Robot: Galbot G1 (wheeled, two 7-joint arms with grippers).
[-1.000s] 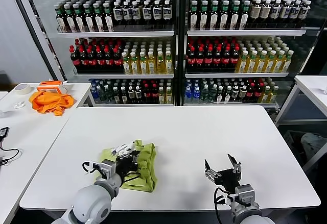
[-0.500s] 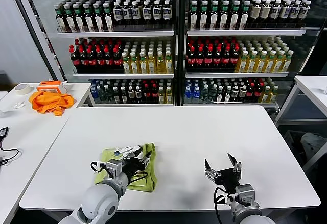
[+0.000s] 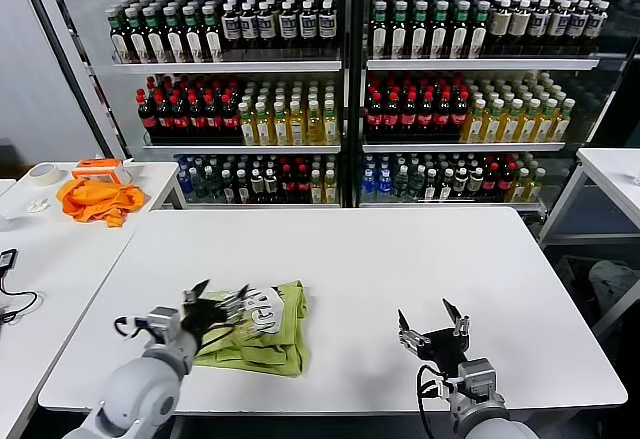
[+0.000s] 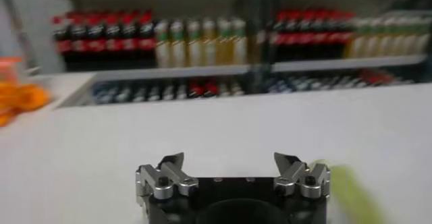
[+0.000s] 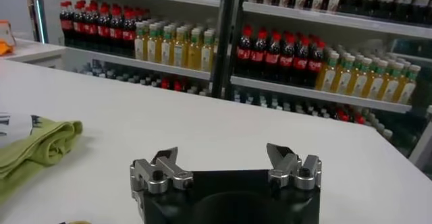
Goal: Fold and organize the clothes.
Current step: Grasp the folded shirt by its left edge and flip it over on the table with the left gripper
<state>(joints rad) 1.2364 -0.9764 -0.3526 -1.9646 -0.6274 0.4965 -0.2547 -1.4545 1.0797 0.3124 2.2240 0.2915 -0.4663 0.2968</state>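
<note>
While the lime-green T-shirt (image 3: 262,324) lies in a compact folded bundle on the near left part of the white desk (image 3: 400,269), its white print facing up at the far end, the left gripper (image 3: 213,302) sits just beside its left edge with fingers spread apart and nothing between them. The right gripper (image 3: 432,327) hovers low over the desk well to the right of the shirt, its fingers also apart and empty.

Judging by the bundle, the folding looks close to done, and the step in hand seems to be letting go and clearing off. To do that well, the left arm should lift straight up and away so no fingertip snags a layer and drags the fold loose. The near edge looks slightly bunched, so a light flattening press may help. Should the bundle need squaring or moving, both arms ought to take it from opposite sides.
</note>
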